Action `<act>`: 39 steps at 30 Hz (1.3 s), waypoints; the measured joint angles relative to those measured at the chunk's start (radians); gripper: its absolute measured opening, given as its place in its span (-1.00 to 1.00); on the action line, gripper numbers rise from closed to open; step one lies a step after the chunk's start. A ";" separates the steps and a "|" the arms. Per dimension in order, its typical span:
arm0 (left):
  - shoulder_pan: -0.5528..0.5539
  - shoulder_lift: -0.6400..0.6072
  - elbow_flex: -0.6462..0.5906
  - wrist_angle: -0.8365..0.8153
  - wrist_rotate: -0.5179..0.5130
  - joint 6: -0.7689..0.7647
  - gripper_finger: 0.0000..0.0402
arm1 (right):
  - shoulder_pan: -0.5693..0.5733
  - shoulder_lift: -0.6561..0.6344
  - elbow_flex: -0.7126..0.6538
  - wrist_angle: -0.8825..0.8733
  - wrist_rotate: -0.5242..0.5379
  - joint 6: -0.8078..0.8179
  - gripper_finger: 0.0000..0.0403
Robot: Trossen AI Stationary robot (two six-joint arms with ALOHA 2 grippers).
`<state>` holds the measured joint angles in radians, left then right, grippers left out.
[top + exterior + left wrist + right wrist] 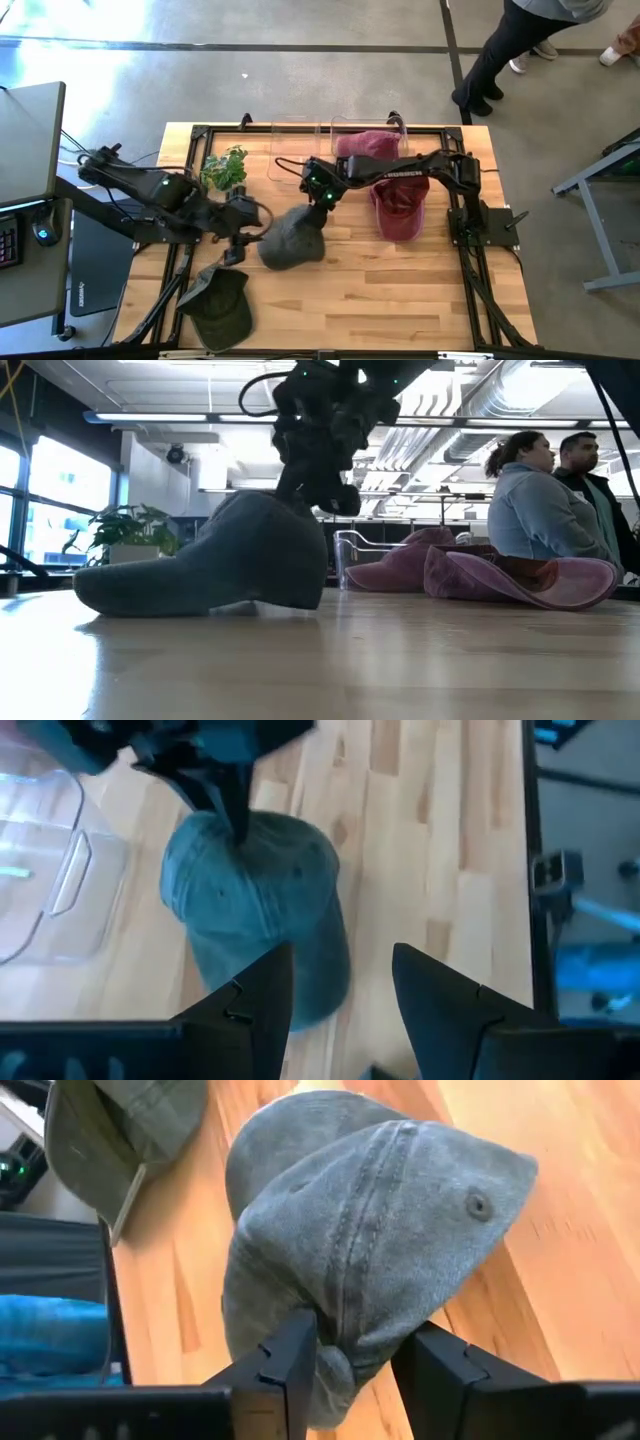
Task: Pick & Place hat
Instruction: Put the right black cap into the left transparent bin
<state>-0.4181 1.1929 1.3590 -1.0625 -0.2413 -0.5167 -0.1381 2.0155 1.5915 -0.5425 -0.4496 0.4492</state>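
Observation:
A grey cap (292, 240) lies near the table's middle, also shown in the low view (215, 565) and the right wrist view (370, 1210). My right gripper (320, 198) reaches in from the right and is shut on the cap's crown. My left gripper (247, 216) hovers open just left of the cap, which lies ahead of its fingers (255, 910) in the left wrist view, untouched. A dark green cap (220, 300) rests flat near the near left edge. One maroon hat (402, 207) lies on the table, and another (368, 145) sits in a clear bin. My right gripper (355, 1370) pinches a bunched fold of the cap's crown (350, 1315) between its two fingers. It comes from above, slanting from the table's right. The crown is drawn up to the fingers (325, 495), while the cap's underside and brim (120, 595) lie on the table.
Two clear bins (295, 135) (392, 128) stand along the far edge, and a small green plant (226, 168) sits far left. Bare wood (380, 290) spreads across the near right. Two people (545, 490) stand beyond the table, and a person's legs (495, 60) show far right.

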 joint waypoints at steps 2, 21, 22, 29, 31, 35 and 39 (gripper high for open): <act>0.029 0.023 0.000 0.035 0.023 -0.028 -0.18 | 0.001 0.000 -0.015 0.008 -0.013 -0.011 -0.40; 0.181 0.206 0.000 0.264 0.290 0.106 -0.18 | -0.007 -0.496 -0.501 -0.061 0.161 -0.082 0.01; 0.199 0.228 0.000 0.304 0.343 0.142 -0.18 | 0.004 -0.549 -0.551 -0.048 0.169 -0.049 0.00; 0.364 0.425 0.034 0.437 0.640 0.451 -0.18 | 0.121 -0.880 -0.855 0.143 0.252 0.244 -0.01; 0.395 0.480 0.068 0.432 0.675 0.560 -0.18 | 0.157 -0.947 -0.922 0.214 0.289 0.324 -0.01; 0.431 0.576 0.156 0.386 0.678 0.740 -0.12 | 0.222 -1.030 -1.027 0.350 0.355 0.468 -0.01; 0.465 0.668 0.270 0.267 0.686 0.830 0.05 | 0.281 -1.060 -1.093 0.485 0.406 0.559 -0.01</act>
<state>0.0465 1.8608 1.6288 -0.7959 0.4450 0.3135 0.1424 0.9554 0.4989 -0.0580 -0.0438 1.0083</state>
